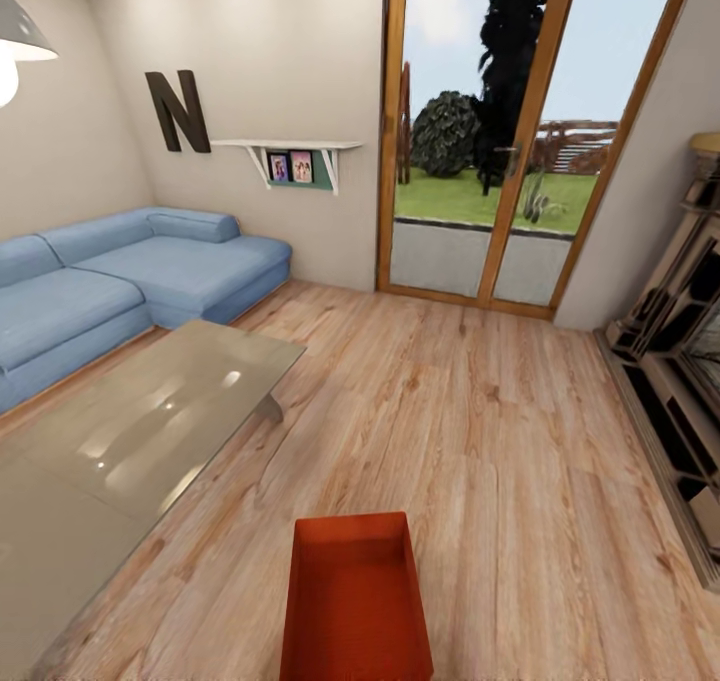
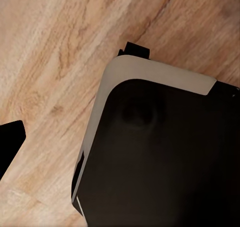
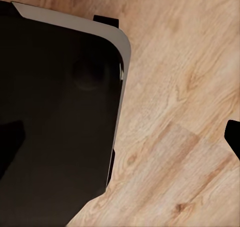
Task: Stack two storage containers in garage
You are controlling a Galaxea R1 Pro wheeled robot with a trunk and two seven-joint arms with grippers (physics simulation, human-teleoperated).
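Note:
One orange-red storage container (image 1: pixel 355 601) sits low in the head view, close in front of me on the light wood-plank floor of the living room, its open top showing an empty inside. In the left wrist view my left gripper (image 2: pixel 120 149) hangs open over my own black base (image 2: pixel 155 152), one dark fingertip (image 2: pixel 10 144) at the frame's edge over bare planks. In the right wrist view my right gripper (image 3: pixel 120 137) is open too, a fingertip (image 3: pixel 234 137) at the edge, above the base (image 3: pixel 55 112). Neither holds anything.
A low glass coffee table (image 1: pixel 130 441) stands just left of the container, with a blue corner sofa (image 1: pixel 120 281) behind it. Wood-framed glass doors (image 1: pixel 500 141) fill the far wall. An ornate fireplace lines the right side. Open plank floor (image 1: pixel 470 401) lies ahead.

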